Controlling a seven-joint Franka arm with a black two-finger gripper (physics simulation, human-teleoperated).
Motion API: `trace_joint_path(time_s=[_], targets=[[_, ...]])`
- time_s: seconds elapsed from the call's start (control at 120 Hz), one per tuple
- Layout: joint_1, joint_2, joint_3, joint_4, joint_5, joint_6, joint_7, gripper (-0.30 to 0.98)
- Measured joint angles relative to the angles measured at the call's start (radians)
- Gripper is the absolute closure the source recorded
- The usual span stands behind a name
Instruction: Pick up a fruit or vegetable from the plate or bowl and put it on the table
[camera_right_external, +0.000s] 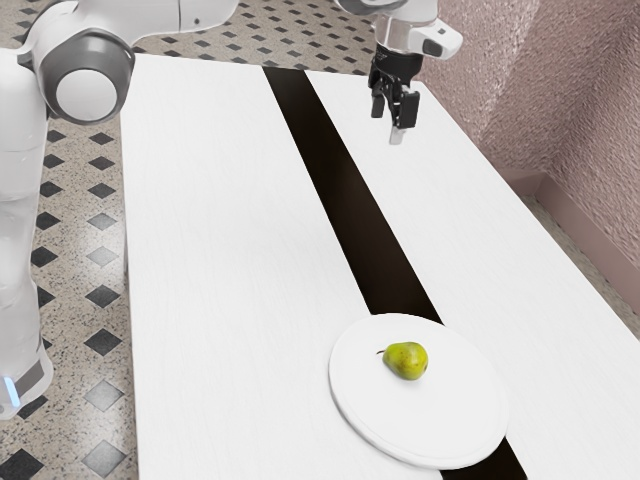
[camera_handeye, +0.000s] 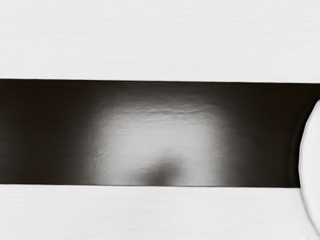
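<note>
The long white surface (camera_right_external: 220, 250) carries everything the task needs, and the white-and-grey jointed arm (camera_right_external: 18, 230) rises beyond its long edge on the exterior view's left, presumably so that it can reach across. A flat black band (camera_right_external: 345, 200) runs lengthwise between the two long edges, most likely mere decoration. The round white plate (camera_right_external: 450, 420) lies partly over this band, well away from the surface's far short edge; its broad, shallow shape leaves the fruit easy to get at from above, while its rim probably checks a roll.

The black two-finger gripper (camera_right_external: 392, 112) hangs high, pointing down, seen against the surface's far corner on the exterior view's right. Its fingers stand apart with nothing between them, which suits an approach not yet made.

The yellow-green pear (camera_right_external: 407, 360) rests on the plate, a little off the middle toward the far rim, on its side, as its rounded form would favour. Its thin dark stem (camera_right_external: 380, 352) points to the exterior view's left, its fat end to the right; the long axis runs roughly across the band, so a grip across the pear's width seems best.
</note>
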Motion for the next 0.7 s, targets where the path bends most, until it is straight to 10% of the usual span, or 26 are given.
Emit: trace_joint_path(time_s=[0.7], targets=[[-0.211,0.250,-0.136,0.018,0.005,0.144,0.134,0.00]])
